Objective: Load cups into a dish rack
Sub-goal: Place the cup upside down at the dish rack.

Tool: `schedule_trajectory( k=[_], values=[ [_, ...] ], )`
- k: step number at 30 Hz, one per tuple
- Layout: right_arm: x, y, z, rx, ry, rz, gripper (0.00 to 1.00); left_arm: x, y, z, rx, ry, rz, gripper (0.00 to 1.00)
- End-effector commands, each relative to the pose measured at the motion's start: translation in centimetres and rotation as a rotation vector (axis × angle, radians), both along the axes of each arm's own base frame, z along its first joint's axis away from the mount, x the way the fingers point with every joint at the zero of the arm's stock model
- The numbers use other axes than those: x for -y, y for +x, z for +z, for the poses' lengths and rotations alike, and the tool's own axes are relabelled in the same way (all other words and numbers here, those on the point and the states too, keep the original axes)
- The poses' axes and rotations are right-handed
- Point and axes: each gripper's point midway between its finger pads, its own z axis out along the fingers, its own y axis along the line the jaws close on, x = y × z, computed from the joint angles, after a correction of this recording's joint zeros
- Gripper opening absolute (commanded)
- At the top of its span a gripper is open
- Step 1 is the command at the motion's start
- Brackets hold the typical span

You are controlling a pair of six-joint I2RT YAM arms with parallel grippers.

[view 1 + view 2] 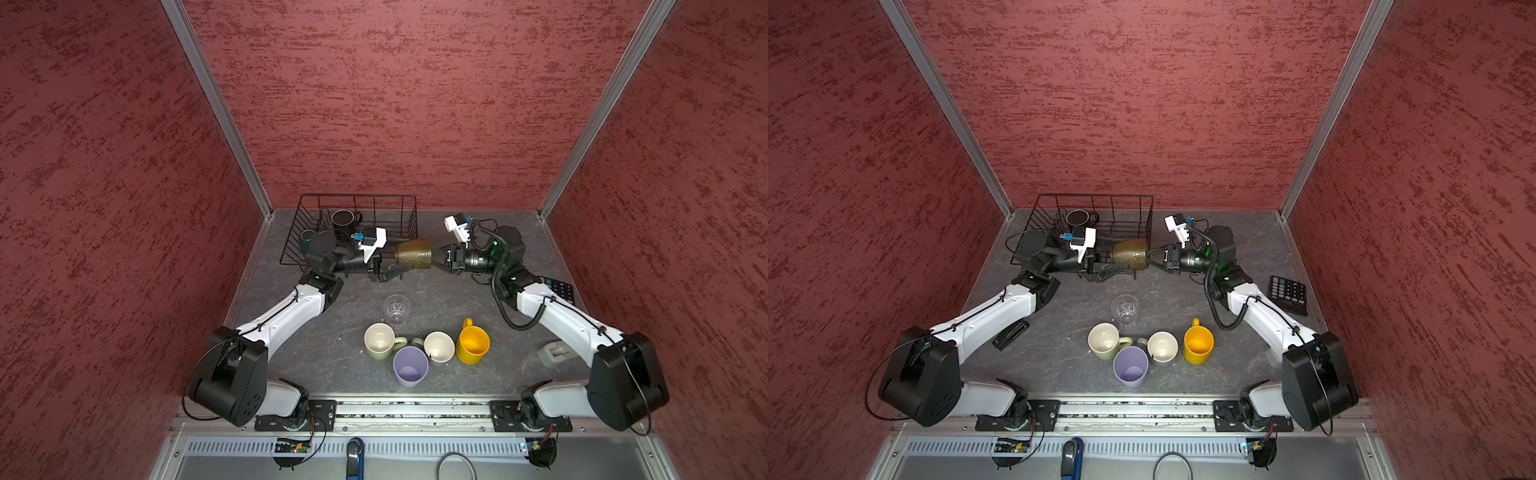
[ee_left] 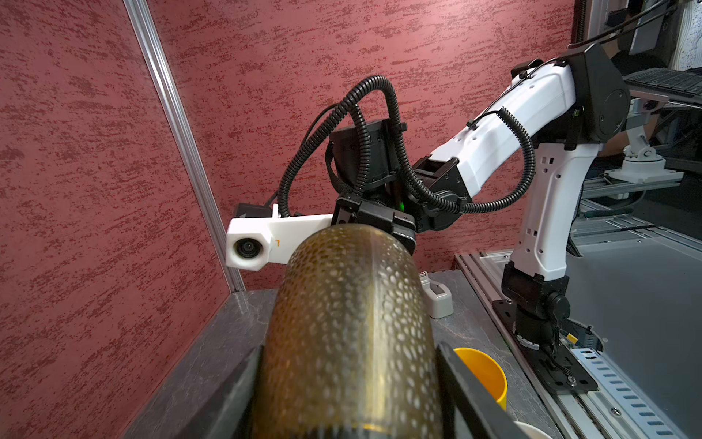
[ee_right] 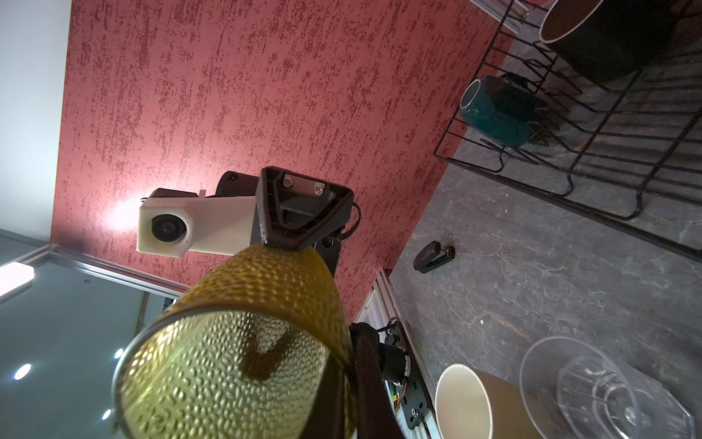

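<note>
The brown cup is hanging sideways between both pincers for a handover. The right pincer is pinching its rim and the left pincer is clamping its base, with the dish rack just behind the left pincer.

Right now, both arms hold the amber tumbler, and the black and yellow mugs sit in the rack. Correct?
No. The teal mug, not the yellow mug, joins the black mug in the rack; a top view shows it.
</note>
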Motion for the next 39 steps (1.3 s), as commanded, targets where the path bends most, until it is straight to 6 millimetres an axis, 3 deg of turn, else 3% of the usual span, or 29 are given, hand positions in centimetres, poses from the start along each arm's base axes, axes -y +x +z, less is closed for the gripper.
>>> schedule_trajectory(
  k=[1, 7, 9, 11, 15, 20, 27, 32, 39],
  values=[
    [-0.6, -0.5, -0.1, 0.009, 0.008, 0.028, 0.00, 0.2, 0.9, 0.8, -0.012, -0.012, 0.039, 0.27],
    [-0.5, -0.3, 0.1, 0.013, -0.002, 0.018, 0.10, -0.6, 1.7, 1.4, -0.011, -0.028, 0.107, 0.05],
    [-0.6, -0.2, 0.2, 0.017, -0.006, 0.014, 0.19, -0.9, 1.7, 1.8, 0.002, -0.035, 0.125, 0.00],
    [-0.6, -0.1, 0.3, 0.021, -0.007, 0.011, 0.31, -1.3, 1.5, 2.3, 0.031, -0.038, 0.139, 0.00],
    [-0.3, 0.4, 0.4, 0.019, -0.011, -0.019, 0.46, -2.3, 1.2, 3.4, 0.056, -0.038, 0.178, 0.00],
    [2.5, 2.8, -0.3, 0.039, -0.092, -0.217, 0.58, -4.1, 1.7, 4.4, 0.030, -0.011, 0.252, 0.00],
    [6.6, 4.8, -1.5, 0.053, -0.261, -0.448, 0.66, -6.9, 3.9, 4.5, -0.099, -0.009, 0.393, 0.00],
    [7.4, 4.5, -1.9, 0.052, -0.293, -0.474, 0.68, -8.7, 5.7, 4.1, -0.171, -0.019, 0.473, 0.00],
    [9.0, 4.2, -2.1, 0.082, -0.382, -0.541, 0.73, -14.7, 10.2, 4.1, -0.327, -0.031, 0.739, 0.00]
  ],
)
